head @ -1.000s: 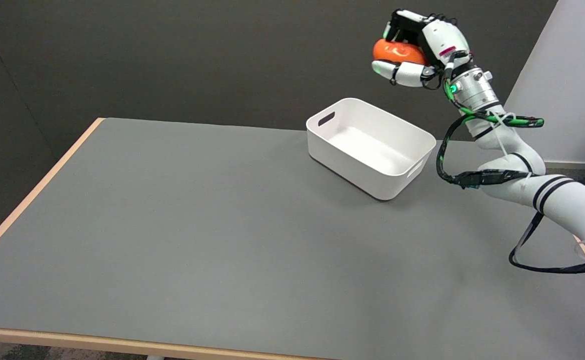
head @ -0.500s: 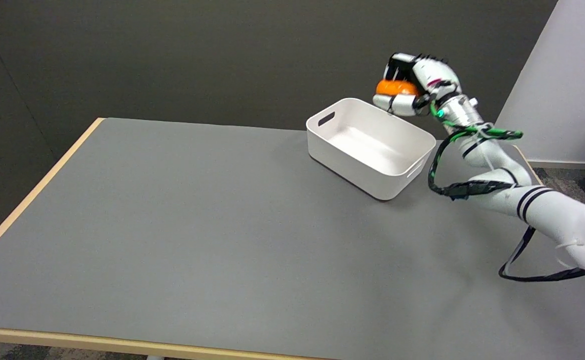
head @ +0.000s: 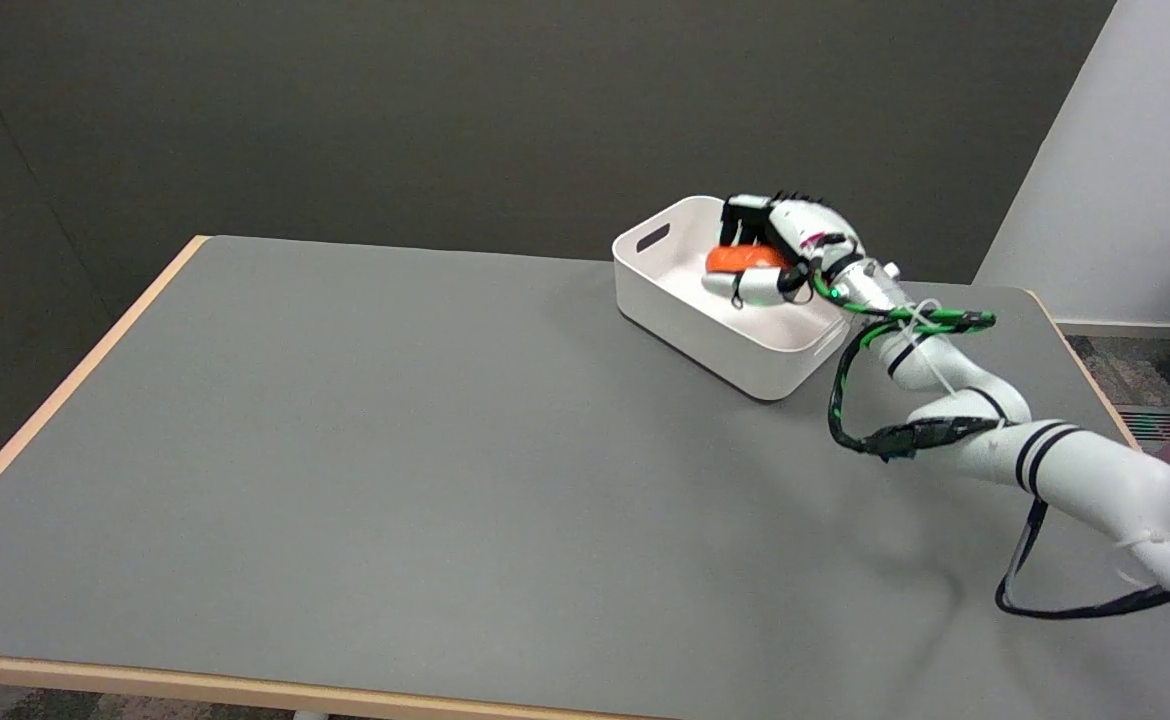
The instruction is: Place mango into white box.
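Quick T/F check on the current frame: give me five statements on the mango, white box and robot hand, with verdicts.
1. The right robot hand holds the mango. True.
2. The mango lies released on the table beside the box. False: it is gripped by the hand, over the inside of the white box.
3. The white box stands near the table's far right part. True.
4. The box already contains another fruit. False: only the hand and the mango show inside it.
5. The box has a handle cutout in its end wall. True.
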Available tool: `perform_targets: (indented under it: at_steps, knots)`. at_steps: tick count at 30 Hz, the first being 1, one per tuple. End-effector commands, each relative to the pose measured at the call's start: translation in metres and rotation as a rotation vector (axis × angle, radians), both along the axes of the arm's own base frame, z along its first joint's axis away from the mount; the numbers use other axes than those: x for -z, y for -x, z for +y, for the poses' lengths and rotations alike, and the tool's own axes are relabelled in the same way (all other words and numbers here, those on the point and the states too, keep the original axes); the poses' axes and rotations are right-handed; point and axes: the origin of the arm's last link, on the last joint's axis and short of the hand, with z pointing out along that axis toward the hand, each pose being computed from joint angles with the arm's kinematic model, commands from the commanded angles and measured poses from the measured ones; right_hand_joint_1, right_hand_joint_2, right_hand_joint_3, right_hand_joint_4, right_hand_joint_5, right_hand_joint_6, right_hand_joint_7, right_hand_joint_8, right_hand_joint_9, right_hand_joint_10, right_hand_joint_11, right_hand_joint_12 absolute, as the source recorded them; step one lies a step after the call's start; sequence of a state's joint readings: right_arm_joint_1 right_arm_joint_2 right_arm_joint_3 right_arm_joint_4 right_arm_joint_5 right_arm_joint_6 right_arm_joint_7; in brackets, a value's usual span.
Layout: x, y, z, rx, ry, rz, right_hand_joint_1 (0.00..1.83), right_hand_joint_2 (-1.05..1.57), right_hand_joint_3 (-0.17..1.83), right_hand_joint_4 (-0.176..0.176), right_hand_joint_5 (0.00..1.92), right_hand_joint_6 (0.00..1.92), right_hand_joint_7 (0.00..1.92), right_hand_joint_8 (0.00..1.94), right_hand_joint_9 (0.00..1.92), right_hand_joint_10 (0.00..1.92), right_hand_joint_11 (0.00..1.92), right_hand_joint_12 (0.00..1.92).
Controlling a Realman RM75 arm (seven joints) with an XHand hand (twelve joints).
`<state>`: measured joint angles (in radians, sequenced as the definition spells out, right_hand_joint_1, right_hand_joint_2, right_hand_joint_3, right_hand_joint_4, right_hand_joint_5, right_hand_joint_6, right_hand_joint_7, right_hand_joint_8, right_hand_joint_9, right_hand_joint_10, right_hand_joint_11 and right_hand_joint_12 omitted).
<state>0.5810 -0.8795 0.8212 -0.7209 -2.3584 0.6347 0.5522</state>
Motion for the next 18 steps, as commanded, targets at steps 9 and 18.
perform_targets:
  at_steps: [9, 18]
  knots:
    - [0.005, 0.031, 0.023, 0.106, 0.007, -0.059, 0.29, 0.56, 0.93, 0.073, 0.02, 0.23, 0.00, 0.09, 0.00, 0.34, 0.00, 1.05]
    - [0.009, 0.015, 0.026, 0.041, 0.000, -0.109, 0.29, 0.56, 0.92, 0.076, 0.01, 0.19, 0.00, 0.01, 0.00, 0.21, 0.00, 0.93]
